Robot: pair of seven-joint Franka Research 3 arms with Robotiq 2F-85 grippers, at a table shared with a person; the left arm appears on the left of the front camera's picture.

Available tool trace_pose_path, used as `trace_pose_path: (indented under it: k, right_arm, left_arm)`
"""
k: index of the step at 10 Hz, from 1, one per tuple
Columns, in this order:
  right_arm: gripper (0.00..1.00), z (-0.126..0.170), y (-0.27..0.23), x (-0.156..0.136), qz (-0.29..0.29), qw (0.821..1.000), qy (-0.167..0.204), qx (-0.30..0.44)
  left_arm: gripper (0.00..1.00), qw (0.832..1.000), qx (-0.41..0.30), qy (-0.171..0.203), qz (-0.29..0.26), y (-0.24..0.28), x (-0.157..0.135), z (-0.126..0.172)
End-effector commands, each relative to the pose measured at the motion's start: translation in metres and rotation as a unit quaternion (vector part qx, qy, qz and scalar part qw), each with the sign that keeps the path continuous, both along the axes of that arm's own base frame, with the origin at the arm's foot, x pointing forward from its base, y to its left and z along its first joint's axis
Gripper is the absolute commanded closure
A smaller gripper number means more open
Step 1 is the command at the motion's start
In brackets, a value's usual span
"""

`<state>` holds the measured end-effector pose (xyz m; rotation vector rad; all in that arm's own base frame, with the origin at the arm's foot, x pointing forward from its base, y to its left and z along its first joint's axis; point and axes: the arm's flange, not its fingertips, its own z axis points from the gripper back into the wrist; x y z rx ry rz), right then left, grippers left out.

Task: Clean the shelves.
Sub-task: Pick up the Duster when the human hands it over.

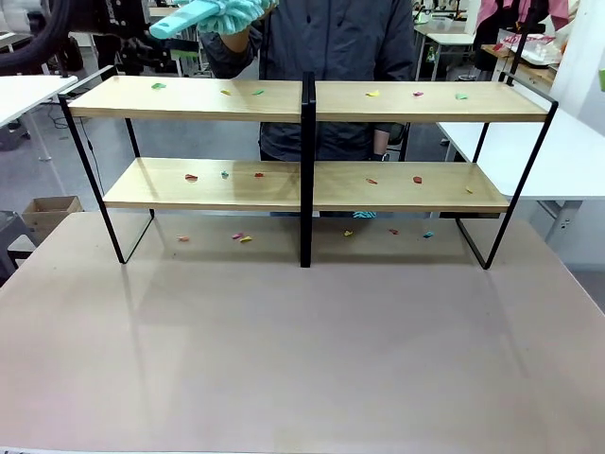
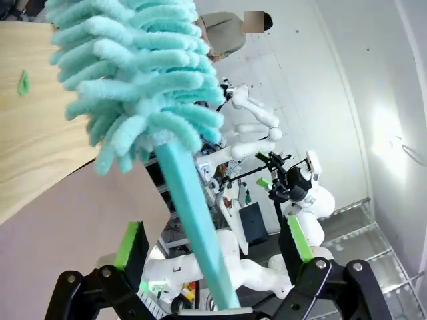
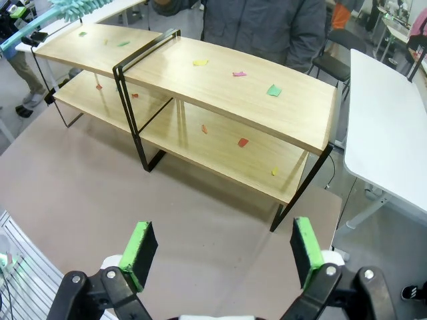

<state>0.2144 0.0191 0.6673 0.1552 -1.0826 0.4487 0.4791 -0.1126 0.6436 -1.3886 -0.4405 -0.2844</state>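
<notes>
Shelves stand along the table's far side, littered with coloured scraps. Left jaws gape around a teal duster's handle; unclamped, it may slip free. Right jaws wide, empty

Shelves are showing pale wood in a black frame; scraps are dotting them red, yellow, green, pink. Duster is showing turquoise, table dull beige.

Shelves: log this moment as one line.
shelves: scraps on both boards | left gripper: open, duster handle between jaws | right gripper: open above table
</notes>
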Motion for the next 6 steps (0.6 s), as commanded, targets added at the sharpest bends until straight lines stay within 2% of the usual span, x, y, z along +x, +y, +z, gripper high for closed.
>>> trace_pose_path:
  k: [1,3,4,5,6]
  right_arm:
    - [0.00,-0.0001,-0.0009,0.0003,0.001,1.000,0.000,0.002]
    - [0.00,-0.0001,-0.0009,0.0003,0.001,1.000,0.000,0.002]
    - [0.00,-0.0001,-0.0009,0.0003,0.001,1.000,0.000,0.002]
    - [0.00,-0.0001,-0.0009,0.0003,0.001,1.000,0.000,0.002]
    - [0.00,-0.0001,-0.0009,0.0003,0.001,1.000,0.000,0.002]
  left_arm:
    - [0.00,1.000,-0.013,0.016,0.012,-0.0054,0.0012,0.0037]
    - [0.00,0.999,-0.013,0.021,0.026,-0.0081,0.0012,0.0047]
    - [0.50,0.999,-0.009,0.008,0.040,-0.0085,0.0004,0.0049]
    - [0.58,0.998,-0.010,-0.001,0.059,-0.0064,-0.0027,0.0063]
    - [1.00,0.997,-0.016,-0.009,0.073,-0.0062,-0.0046,0.0065]
